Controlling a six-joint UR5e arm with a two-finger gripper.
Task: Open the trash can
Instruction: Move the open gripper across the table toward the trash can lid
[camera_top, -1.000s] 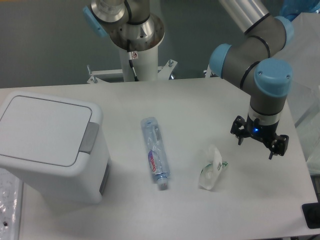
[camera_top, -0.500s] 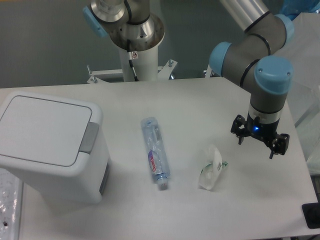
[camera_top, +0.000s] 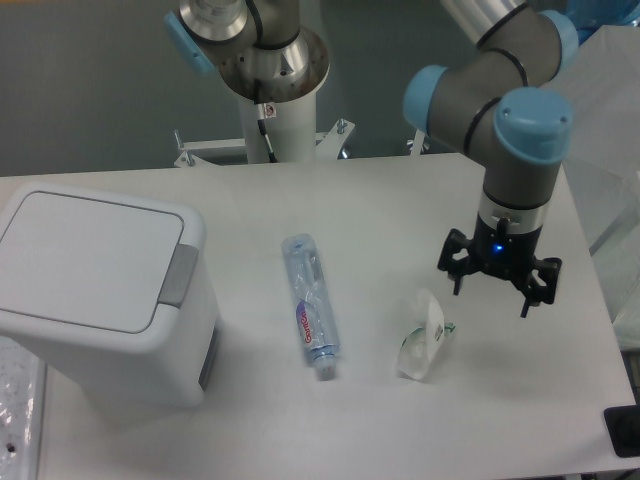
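The trash can (camera_top: 100, 295) sits at the left end of the desk (camera_top: 370, 210), its flat white lid down and the grey push-button on the rim facing the middle of the desk. Over on the right side, well apart from it, the end effector (camera_top: 492, 283) hangs above the surface with its black fingers spread wide and nothing between them, a small blue light glowing on its body. Just below and to the left of it lies a crumpled clear plastic cup (camera_top: 423, 335) with a bit of green on it. Between the cup and the can, a flattened clear water bottle (camera_top: 311, 305) lies lengthwise, cap end pointing toward the near edge. The arm's grey and blue joints reach in from the upper right.
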